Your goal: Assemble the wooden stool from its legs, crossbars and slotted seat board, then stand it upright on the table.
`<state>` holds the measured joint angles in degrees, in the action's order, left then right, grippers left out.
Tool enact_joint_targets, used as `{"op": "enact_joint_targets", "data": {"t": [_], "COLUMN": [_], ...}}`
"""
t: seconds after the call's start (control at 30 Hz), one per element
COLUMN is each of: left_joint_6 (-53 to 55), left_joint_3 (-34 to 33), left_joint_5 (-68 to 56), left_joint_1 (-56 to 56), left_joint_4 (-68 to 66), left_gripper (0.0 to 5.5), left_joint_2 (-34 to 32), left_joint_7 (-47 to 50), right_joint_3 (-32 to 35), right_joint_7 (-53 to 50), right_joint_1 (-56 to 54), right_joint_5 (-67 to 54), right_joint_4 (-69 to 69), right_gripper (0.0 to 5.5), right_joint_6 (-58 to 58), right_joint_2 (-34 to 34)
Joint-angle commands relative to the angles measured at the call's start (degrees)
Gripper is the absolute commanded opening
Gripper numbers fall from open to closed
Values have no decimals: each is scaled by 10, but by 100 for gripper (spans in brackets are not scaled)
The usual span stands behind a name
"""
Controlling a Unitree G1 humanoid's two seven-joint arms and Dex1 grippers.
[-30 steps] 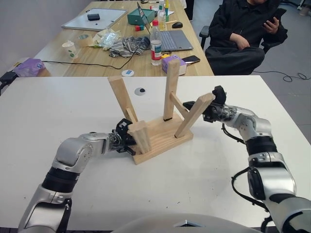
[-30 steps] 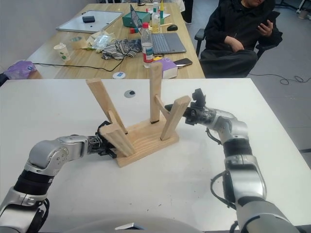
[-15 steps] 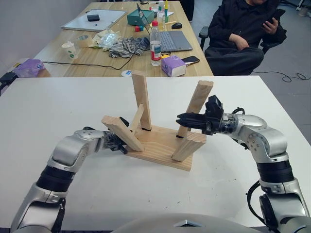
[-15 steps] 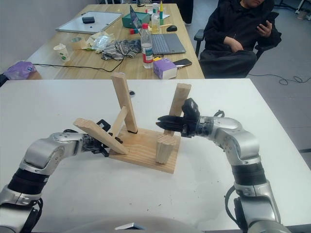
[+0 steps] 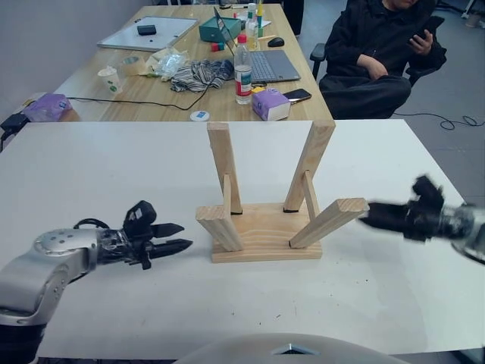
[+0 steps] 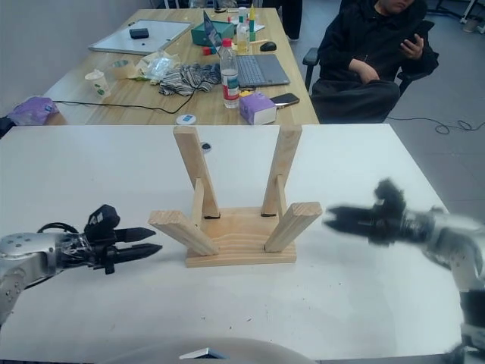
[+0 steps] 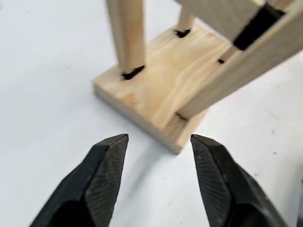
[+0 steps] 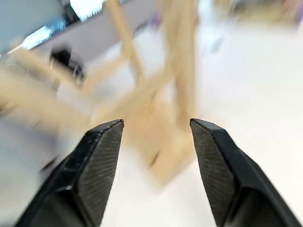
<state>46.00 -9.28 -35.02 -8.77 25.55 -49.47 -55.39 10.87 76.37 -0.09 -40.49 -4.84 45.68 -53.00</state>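
The wooden stool (image 5: pixel 265 231) lies upside down in the middle of the white table (image 5: pixel 91 182), seat board flat, legs up. Two legs (image 5: pixel 225 167) stand near upright at the back, and two front legs (image 5: pixel 327 222) splay outward. A short crossbar joins each side pair. My left gripper (image 5: pixel 184 235) hovers open just left of the stool, touching nothing; in the left wrist view its fingers (image 7: pixel 109 161) frame the seat board's corner (image 7: pixel 161 94). My right gripper (image 5: pixel 367 221) is open to the right of the splayed leg, apart from it. The right wrist view shows the gripper (image 8: pixel 156 123) facing the blurred stool (image 8: pixel 184 71).
A small white disc (image 5: pixel 199 115) lies at the white table's far edge. Behind it a wooden table (image 5: pixel 151 91) carries a bottle (image 5: pixel 242 68), a laptop (image 5: pixel 265 61), a purple box (image 5: pixel 270 104), a cup and cloth. Open tabletop lies on both sides of the stool.
Both grippers have let go of the stool's legs and drawn back sideways, left to the left, right to the right. The stool has turned square and rests flat on its seat board.
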Motion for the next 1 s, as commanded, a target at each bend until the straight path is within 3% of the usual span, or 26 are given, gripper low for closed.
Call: {"op": "enact_joint_targets", "data": {"t": [0.03, 0.37, 0.5, 0.63, 0.73, 0.83, 0.93, 1.0], "left_joint_6": [-31, -65, -75, -14, 161, 337, 412, 422], "left_joint_3": [68, 167, 182, 189, 116, 3, -72, -99], "left_joint_5": [22, 48, 46, 21, -123, -222, -204, -191], "left_joint_1": [7, 97, 116, 130, 170, 281, 366, 366], "left_joint_4": [1, -79, -111, -107, -68, -151, -258, -269], "left_gripper": [277, 277, 213, 199, 188, 170, 163, 210], "left_joint_2": [65, 138, 159, 144, 132, 167, 240, 267], "left_joint_7": [38, 36, 21, 12, 30, 108, 223, 268], "right_joint_3": [-63, -166, -184, -198, -197, -155, -136, -128], "right_joint_7": [-5, -79, -63, -30, 24, -5, -61, -90], "right_joint_1": [14, -67, -76, -99, -172, -295, -337, -340], "right_joint_5": [44, 95, 88, 33, -58, -114, -82, -58], "right_joint_4": [-18, 29, 27, 21, 35, 142, 225, 257], "right_gripper": [309, 309, 219, 193, 193, 174, 157, 176], "right_joint_6": [-40, -95, -85, 8, 165, 299, 291, 263], "right_joint_2": [12, 151, 156, 148, 132, 191, 235, 247]}}
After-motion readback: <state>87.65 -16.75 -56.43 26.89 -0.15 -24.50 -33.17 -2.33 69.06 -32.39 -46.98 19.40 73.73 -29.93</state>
